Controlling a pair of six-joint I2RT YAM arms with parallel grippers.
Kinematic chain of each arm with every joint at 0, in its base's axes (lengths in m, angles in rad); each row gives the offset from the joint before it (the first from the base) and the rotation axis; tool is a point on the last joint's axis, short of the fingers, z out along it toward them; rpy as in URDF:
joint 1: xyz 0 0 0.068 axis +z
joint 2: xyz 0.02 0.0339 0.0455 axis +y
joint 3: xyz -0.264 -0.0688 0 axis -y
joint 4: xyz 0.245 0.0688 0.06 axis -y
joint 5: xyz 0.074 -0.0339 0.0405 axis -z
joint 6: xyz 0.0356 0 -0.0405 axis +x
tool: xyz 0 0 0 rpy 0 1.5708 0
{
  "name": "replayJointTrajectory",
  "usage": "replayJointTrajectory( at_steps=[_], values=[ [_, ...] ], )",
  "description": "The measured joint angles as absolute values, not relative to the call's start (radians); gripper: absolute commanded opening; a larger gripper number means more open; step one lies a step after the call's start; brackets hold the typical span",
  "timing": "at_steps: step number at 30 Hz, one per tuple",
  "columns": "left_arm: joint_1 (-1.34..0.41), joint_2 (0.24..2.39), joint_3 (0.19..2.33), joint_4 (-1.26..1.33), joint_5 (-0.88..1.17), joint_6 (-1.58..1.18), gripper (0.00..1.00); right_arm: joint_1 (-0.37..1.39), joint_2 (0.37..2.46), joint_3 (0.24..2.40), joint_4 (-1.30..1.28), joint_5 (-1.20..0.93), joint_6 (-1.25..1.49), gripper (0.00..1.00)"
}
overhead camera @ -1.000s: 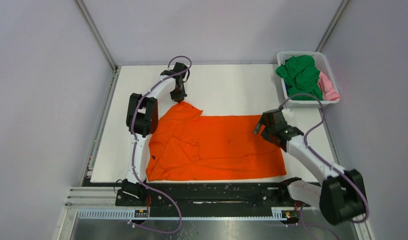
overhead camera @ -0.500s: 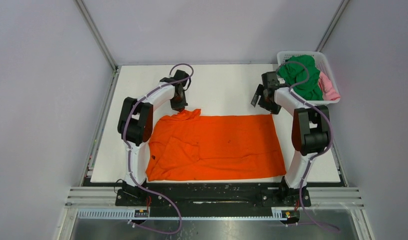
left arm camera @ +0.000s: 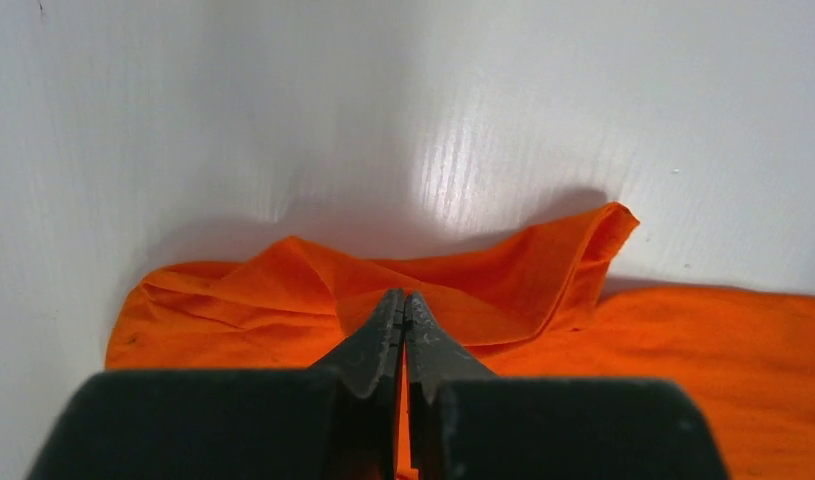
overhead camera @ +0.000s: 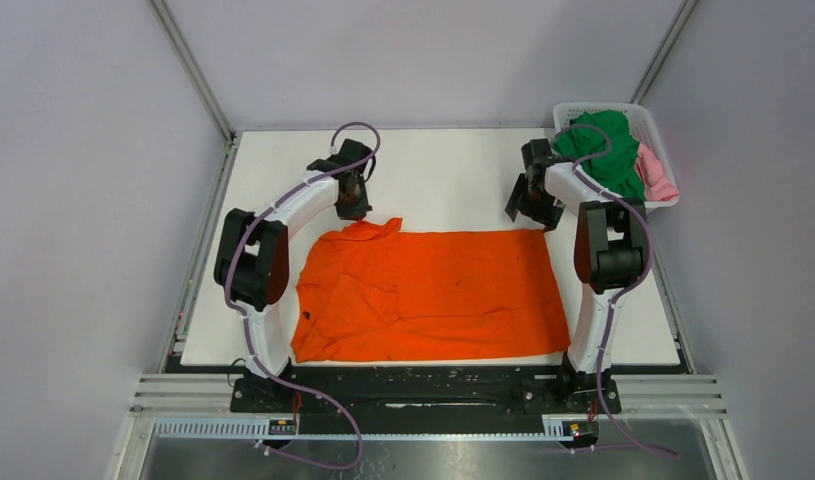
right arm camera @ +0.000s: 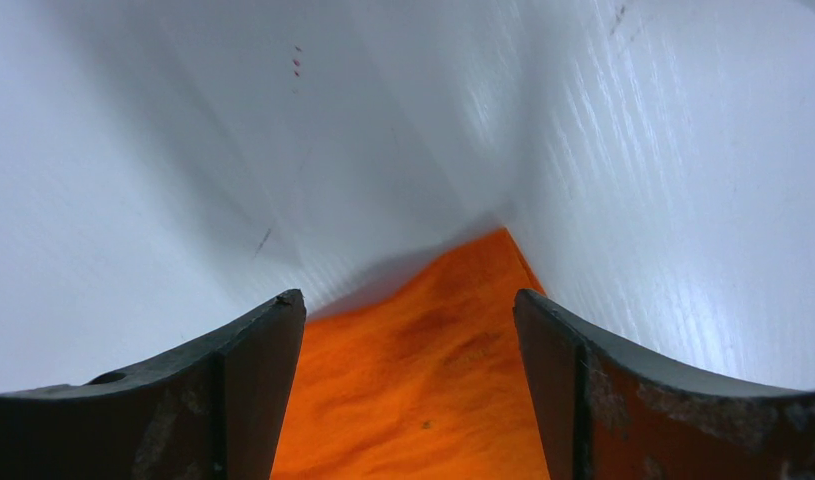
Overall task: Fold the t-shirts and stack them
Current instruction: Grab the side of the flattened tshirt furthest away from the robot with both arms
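The white table (overhead camera: 453, 170) carries everything. The orange t-shirt (overhead camera: 433, 295) lies spread nearly flat on it, long side running left to right, its near edge close to the arm bases. Its left end is rumpled and its right end is smoother. Beyond the shirt's far right corner stands a white lattice basket (overhead camera: 571, 108) holding a crumpled green t-shirt (overhead camera: 608, 150) and a pink t-shirt (overhead camera: 658, 175).

The left gripper (overhead camera: 355, 212) is at the shirt's far left corner. Its jaws are pressed together on a pinch of orange cloth, which rises to the fingertips (left arm camera: 393, 310) in a small tent. The right gripper (right arm camera: 408, 310) hovers over the far right corner with its jaws apart. They straddle the pointed tip of the fabric without clamping it.

The shirt looks light, thin and limp. It should sag between any two held points and slide easily over the smooth board. Corners and hems look like the sound places to grip. Because the cloth lies so flat, the right fingers probably need to reach right down to the board and catch every layer at that tip.
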State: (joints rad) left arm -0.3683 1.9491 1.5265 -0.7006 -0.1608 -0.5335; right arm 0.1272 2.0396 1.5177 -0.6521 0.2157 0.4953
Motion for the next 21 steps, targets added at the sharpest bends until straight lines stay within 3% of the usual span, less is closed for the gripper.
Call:
replayJointTrajectory(
  at_steps=[6, 11, 16, 21],
  values=[
    [-0.38, 1.894, 1.483, -0.678, -0.157, -0.547, 0.0, 0.127, 2.04, 1.518, -0.69, 0.215, 0.513, 0.86],
    [-0.382, 1.892, 1.478, -0.677, -0.138, -0.55, 0.0, 0.125, 2.05, 1.564, -0.673, 0.126, 0.347, 0.88],
    [-0.382, 1.88, 1.457, -0.658, -0.126, -0.551, 0.0, 0.12, 2.041, 1.644, -0.57, -0.128, -0.089, 0.91],
    [-0.382, 1.843, 1.422, -0.649, -0.12, -0.551, 0.0, 0.12, 1.959, 1.539, -0.557, -0.225, -0.572, 0.9]
  ],
)
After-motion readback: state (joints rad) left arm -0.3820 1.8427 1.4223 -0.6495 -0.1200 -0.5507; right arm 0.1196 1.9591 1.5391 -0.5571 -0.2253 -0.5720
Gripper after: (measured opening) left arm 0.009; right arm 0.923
